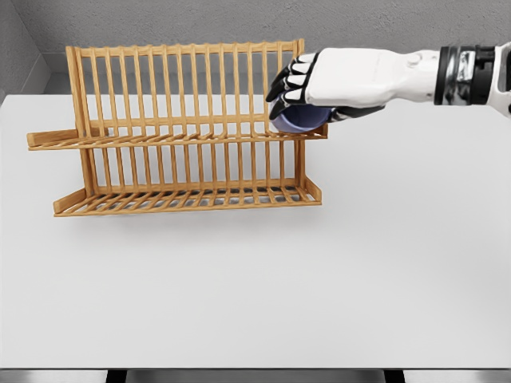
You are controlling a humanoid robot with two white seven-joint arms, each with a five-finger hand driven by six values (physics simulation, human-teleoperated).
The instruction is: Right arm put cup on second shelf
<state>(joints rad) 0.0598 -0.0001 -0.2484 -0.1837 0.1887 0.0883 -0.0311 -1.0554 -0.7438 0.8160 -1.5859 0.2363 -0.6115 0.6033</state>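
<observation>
A white table (pixel 255 287) carries a wooden two-tier rack (pixel 184 132), standing toward its far left side

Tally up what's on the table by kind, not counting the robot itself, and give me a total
Wooden dish rack: 1
Blue cup: 1, at the right end of the rack's upper shelf, in the right hand
Total: 2, on the white table

Simulated test bench, white table (pixel 255 287), grey walls (pixel 239 20)
</observation>
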